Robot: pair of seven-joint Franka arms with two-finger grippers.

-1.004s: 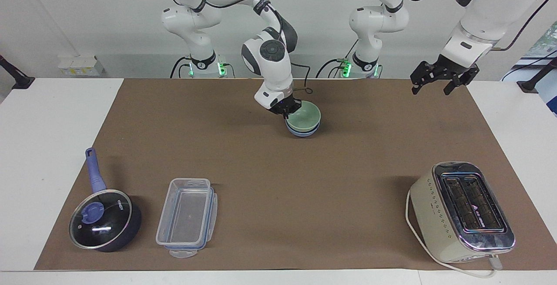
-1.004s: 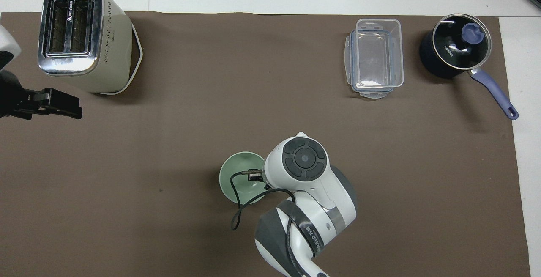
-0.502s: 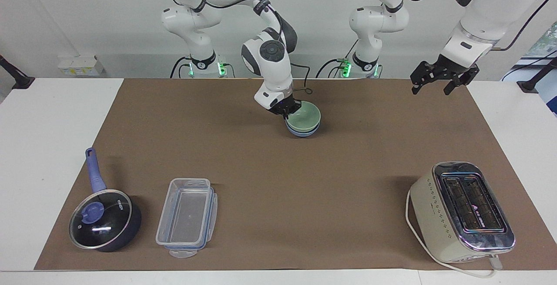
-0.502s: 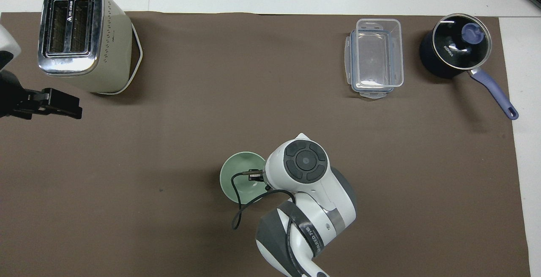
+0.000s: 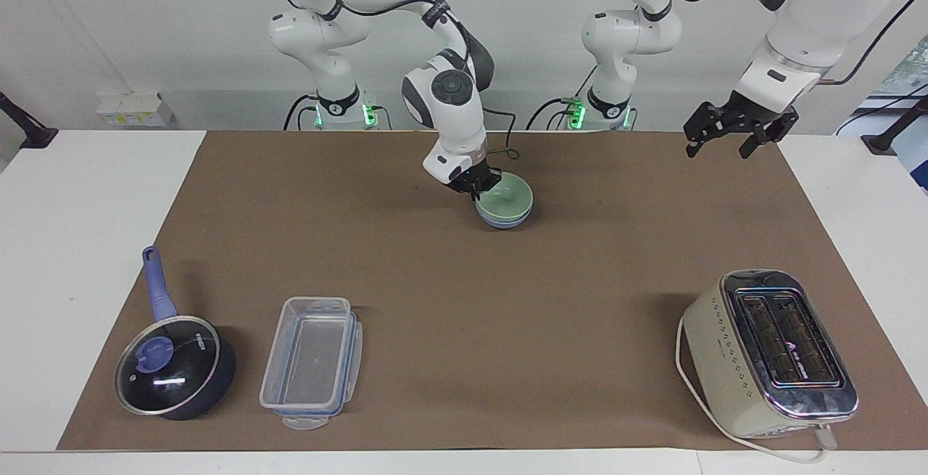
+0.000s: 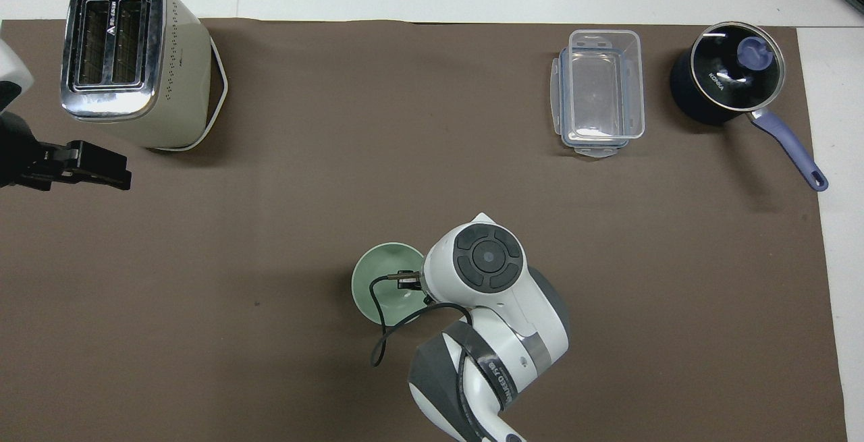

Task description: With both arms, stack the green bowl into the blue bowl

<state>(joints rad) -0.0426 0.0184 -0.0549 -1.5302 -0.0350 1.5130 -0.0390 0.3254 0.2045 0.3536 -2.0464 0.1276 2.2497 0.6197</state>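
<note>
The green bowl sits nested in the blue bowl, mid-counter near the robots' edge. The right claw is at its rim; I cannot tell its grip. The left claw hangs spread apart high over the left arm's side of the mat.

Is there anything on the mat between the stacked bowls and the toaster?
No. The overhead view shows only bare brown mat between the green bowl and the toaster.

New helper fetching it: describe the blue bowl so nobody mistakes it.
Find the brown mat; near its robot-side edge, midway along, two bowls sit nested under the right gripper. The blue bowl is the lower one, just a pale blue rim below the green bowl.
</note>
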